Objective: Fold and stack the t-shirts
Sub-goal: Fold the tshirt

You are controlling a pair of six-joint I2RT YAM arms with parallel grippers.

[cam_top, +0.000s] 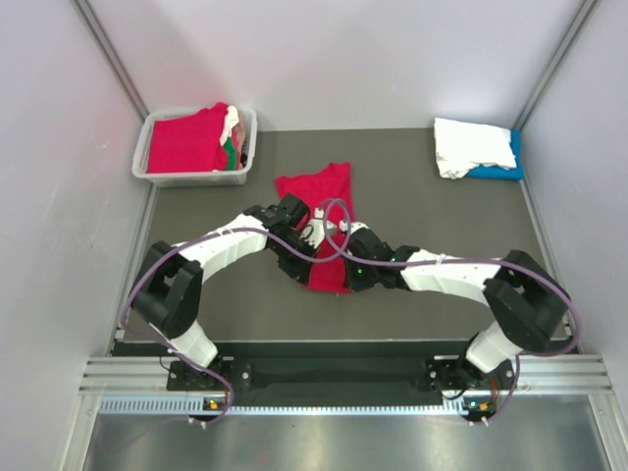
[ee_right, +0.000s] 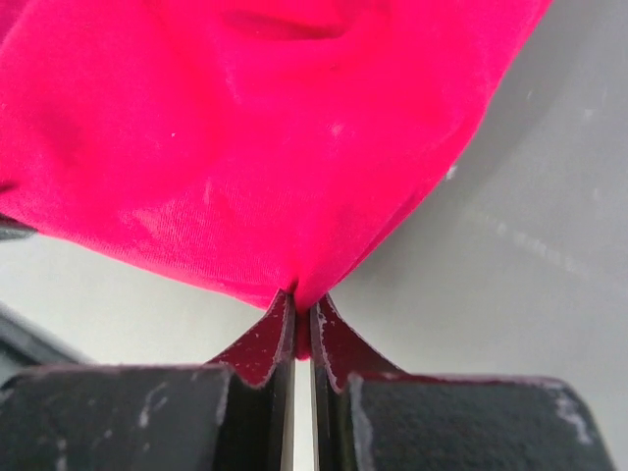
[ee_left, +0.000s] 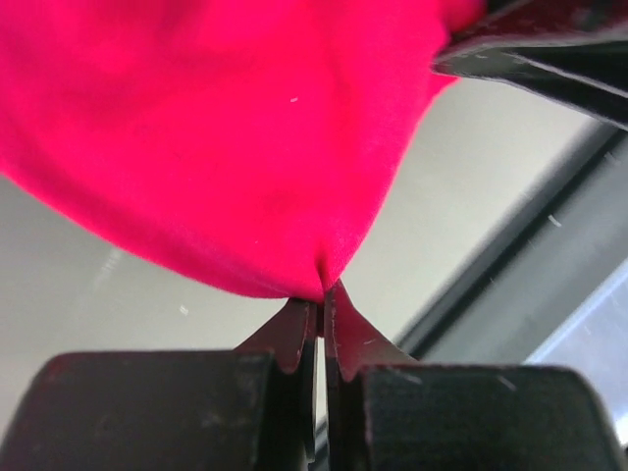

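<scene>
At the far left, a pale translucent plastic tub (cam_top: pixel 191 180) sits in the back corner with crumpled red cloth (cam_top: pixel 182 142) heaped in it, well apart from where I'm working. My left gripper (ee_left: pixel 322 299) is pinched fully shut on a small peak of the soft bright red t-shirt (cam_top: pixel 316 188). The shirt lies as a long narrow strip on the dark grey table mat (cam_top: pixel 432 294), roughly mid-table, running from the back toward the arm bases. In the left wrist view the fabric bunches to a point right at the fingertips and sags loosely away from them. My right gripper (ee_right: pixel 302 306) is closed just as tight on its own pinch of the same shirt. The 2 wrists sit close together over the near half of the strip, with cables crossing above it.

I judge this cloth light, limp and stretchy. It will hang and swing from 2 pinch points, and a thin nip like this could slip if I pull fast. Hem corners or the edge of a fold seem the best holds, with both grippers kept level so the fold lands square.

Room is decent, with bare mat on either side of the strip, though the side walls angle in. In the back right corner a folded white shirt (cam_top: pixel 471 145) lies on a blue shirt (cam_top: pixel 502 173); that looks like the stack to reach.
</scene>
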